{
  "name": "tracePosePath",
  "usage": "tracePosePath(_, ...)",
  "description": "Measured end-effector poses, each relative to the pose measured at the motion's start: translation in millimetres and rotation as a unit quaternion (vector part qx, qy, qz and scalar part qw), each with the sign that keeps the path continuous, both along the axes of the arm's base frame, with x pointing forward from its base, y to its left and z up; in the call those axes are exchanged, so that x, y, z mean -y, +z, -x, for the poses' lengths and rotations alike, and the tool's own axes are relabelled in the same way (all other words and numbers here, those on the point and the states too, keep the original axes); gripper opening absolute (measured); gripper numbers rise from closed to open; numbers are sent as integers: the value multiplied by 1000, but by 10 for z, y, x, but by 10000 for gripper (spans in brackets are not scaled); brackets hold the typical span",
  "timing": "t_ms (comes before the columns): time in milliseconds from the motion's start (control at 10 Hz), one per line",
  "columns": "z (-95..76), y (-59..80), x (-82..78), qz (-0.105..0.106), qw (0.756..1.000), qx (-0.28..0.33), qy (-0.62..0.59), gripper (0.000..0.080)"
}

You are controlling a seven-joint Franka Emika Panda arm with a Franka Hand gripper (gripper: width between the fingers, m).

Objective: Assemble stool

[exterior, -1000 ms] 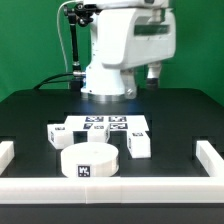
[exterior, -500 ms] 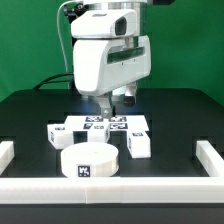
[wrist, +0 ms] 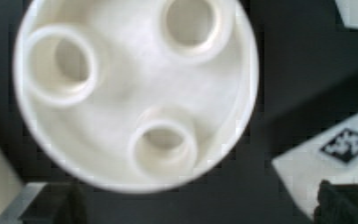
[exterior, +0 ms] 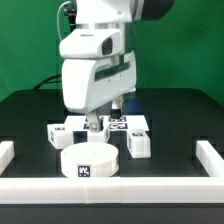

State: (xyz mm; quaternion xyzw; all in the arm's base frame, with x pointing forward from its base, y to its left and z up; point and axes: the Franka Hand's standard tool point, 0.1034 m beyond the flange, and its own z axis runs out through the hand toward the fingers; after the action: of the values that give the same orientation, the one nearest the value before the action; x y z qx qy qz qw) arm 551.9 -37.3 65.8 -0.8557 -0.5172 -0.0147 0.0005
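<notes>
The stool's seat (exterior: 88,160), a thick white round disc with a tag on its side, lies on the black table near the front. The wrist view shows its top face (wrist: 140,80) with three round sockets. A short white leg (exterior: 57,133) lies to the exterior view's left of the seat and another leg (exterior: 139,143) to its right. My gripper (exterior: 100,120) hangs low just behind the seat, above the table. In the wrist view the gripper (wrist: 190,205) has its dark fingertips (wrist: 357,200) far apart with nothing between them.
The marker board (exterior: 105,125) lies flat behind the seat, under the gripper. White border rails run along the left (exterior: 8,150), right (exterior: 210,152) and front (exterior: 110,190). A white tagged piece (wrist: 350,145) shows beside the seat in the wrist view.
The arm has come down and forward, toward the seat and the exterior view's left. The seat and legs have not moved.
</notes>
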Motion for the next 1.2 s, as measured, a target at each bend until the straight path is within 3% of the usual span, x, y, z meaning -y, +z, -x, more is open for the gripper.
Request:
tracePosePath(300,79,-258,21,-4,1000,-9,2,649)
tracePosePath(1200,223,-542,63,-9,999,-31,-4,649)
